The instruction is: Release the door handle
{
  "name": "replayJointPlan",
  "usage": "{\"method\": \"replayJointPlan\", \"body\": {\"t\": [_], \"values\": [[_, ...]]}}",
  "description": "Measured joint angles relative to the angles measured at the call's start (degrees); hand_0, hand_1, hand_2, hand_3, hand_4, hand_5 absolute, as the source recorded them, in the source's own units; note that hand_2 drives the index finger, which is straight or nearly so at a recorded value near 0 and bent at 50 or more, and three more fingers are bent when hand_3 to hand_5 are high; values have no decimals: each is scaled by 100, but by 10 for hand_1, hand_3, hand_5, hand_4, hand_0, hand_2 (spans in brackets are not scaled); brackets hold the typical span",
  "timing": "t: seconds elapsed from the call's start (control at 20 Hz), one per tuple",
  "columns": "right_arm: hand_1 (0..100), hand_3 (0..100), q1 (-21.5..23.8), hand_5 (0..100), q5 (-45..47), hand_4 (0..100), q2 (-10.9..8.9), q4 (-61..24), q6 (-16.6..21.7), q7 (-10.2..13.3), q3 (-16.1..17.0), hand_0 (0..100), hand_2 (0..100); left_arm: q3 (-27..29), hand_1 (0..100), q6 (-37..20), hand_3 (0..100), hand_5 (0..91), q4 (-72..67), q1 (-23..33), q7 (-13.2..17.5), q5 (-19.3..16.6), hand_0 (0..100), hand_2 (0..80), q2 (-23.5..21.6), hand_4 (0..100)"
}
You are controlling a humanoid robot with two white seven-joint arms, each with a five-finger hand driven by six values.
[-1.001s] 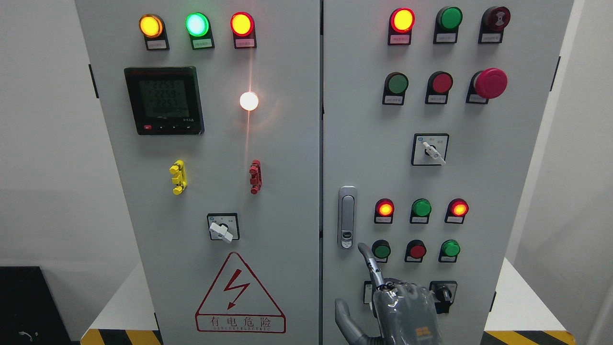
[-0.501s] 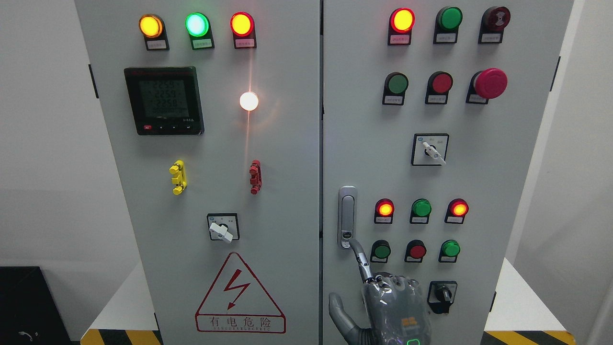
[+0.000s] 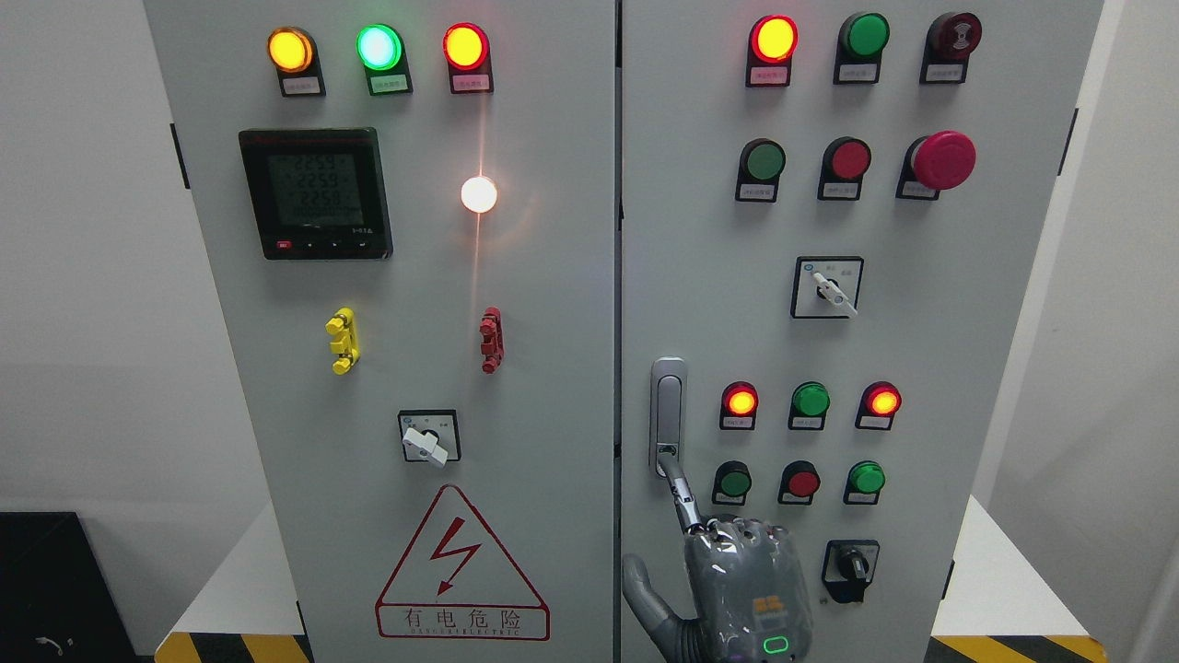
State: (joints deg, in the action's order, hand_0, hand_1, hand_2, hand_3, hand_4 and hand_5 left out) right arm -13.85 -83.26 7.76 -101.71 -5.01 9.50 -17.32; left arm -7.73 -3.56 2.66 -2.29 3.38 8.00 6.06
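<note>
The silver door handle (image 3: pixel 668 405) stands upright at the left edge of the cabinet's right door (image 3: pixel 700 230). My right hand (image 3: pixel 714 548) comes up from the bottom edge just below it. Its index finger (image 3: pixel 680 493) is stretched out, and the tip touches the handle's lower end at the lock button. The thumb (image 3: pixel 637 580) sticks out to the left and the other fingers are curled at the knuckles. The hand grasps nothing. The left arm is out of view.
Lit and unlit push buttons (image 3: pixel 803 479) sit right of the handle, and a black rotary switch (image 3: pixel 850 562) is beside the hand. The left door carries a meter (image 3: pixel 316 193), a selector switch (image 3: pixel 427 440) and a warning triangle (image 3: pixel 461 566). Both doors are closed.
My right hand has moved slightly to the left. The index fingertip went from just right of the handle, near the green button, onto the handle's lower end.
</note>
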Motion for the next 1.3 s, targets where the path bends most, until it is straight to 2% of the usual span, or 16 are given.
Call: {"method": "replayJointPlan", "body": {"t": [1.3], "values": [[303,1000,-241,1000,-32,1000,0,346,-268,-2,-43,477,0,0,556,0,0,0,2,0,0,0,120,0,0,0]]}}
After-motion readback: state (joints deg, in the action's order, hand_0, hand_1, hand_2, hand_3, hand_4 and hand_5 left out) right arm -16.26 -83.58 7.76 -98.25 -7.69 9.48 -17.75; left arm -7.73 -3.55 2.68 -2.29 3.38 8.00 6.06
